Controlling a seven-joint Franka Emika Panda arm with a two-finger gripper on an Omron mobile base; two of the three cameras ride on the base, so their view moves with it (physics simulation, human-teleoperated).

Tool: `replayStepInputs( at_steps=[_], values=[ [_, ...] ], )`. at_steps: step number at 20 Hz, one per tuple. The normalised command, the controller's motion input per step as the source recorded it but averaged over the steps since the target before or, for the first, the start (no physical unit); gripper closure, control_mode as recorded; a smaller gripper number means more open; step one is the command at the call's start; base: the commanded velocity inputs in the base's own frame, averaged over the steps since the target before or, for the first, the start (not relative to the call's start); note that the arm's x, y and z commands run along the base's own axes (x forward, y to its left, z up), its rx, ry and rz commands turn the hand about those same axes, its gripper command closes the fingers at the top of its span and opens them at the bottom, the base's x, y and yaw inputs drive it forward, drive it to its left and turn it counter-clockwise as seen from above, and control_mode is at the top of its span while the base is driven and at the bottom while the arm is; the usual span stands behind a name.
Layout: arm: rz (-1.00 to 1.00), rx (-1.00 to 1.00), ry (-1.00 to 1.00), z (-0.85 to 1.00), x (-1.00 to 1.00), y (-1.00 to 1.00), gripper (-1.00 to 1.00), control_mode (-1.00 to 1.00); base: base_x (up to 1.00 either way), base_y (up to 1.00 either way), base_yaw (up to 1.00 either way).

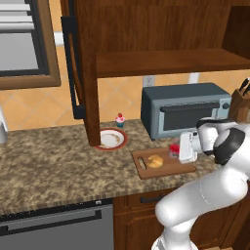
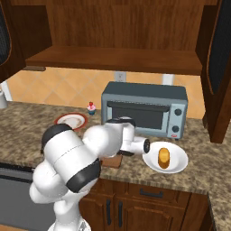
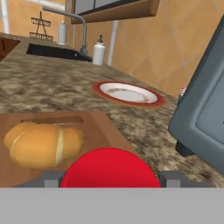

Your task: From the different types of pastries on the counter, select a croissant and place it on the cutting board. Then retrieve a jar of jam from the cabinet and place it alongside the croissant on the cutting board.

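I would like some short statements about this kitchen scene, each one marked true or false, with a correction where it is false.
1. The croissant lies on the cutting board. True.
2. The jar of jam stands on the cabinet shelf. False: it is down at the board, between the fingers of the gripper.
3. The cupcake sits on the red-rimmed plate. False: it stands on the counter behind the plate.
4. An oblong orange-brown pastry rests on a white plate. True.
5. The toaster oven door is open. False: it is closed.
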Motion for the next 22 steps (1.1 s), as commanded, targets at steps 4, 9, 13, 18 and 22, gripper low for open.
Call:
replayStepInputs(
  at_steps=[4,9,13,18,22],
  values=[
    [0.01,0.0,-0.05,-0.21,0.0,0.08,1.0,-1.0,0.0,0.0,0.0],
    [0.0,0.0,-0.06,-0.01,0.0,0.05,-1.0,-1.0,0.0,0.0,0.0],
    [0.0,0.0,-0.04,0.0,-0.03,0.09,-1.0,-1.0,0.0,0.0,0.0],
    [0.02,0.03,-0.04,0.04,-0.21,0.04,-1.0,-1.0,0.0,0.0,0.0],
    [0.03,0.09,-0.02,0.2,-0.26,0.0,-1.0,-1.0,0.0,0.0,0.0]
  ],
)
